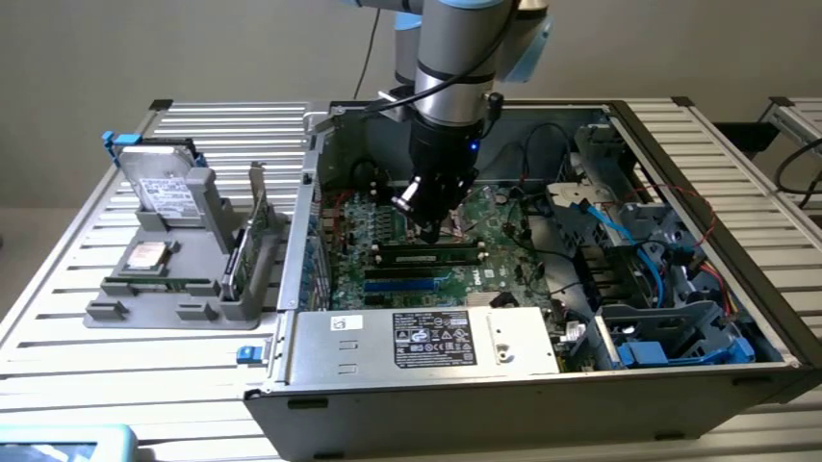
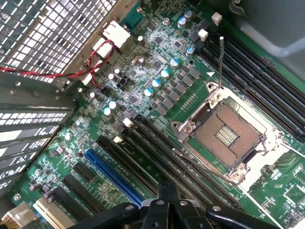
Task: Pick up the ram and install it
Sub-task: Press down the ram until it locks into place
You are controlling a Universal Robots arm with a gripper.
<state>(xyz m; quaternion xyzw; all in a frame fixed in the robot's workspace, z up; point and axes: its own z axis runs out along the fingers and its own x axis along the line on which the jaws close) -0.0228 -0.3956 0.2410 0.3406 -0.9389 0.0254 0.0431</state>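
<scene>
My gripper (image 1: 428,231) hangs low inside the open computer case, over the green motherboard (image 1: 507,217). Its fingers are shut with nothing between them; in the wrist view the gripper (image 2: 168,202) shows as black fingertips pressed together above the board. Just in front of the fingertips in the exterior view, the ram (image 1: 430,258), a thin green stick with dark chips, stands in a black slot between pale end clips. The wrist view looks across several long black slots (image 2: 157,157) beside the bare CPU socket (image 2: 228,136); there the ram is hidden.
A grey holder (image 1: 103,313) at the exterior view's left carries a silver drive (image 1: 165,188), a taller green card with a bracket (image 1: 254,236) and another thin green stick (image 1: 157,286). The case walls, the power supply (image 1: 424,337) and loose cables (image 1: 603,231) crowd the arm.
</scene>
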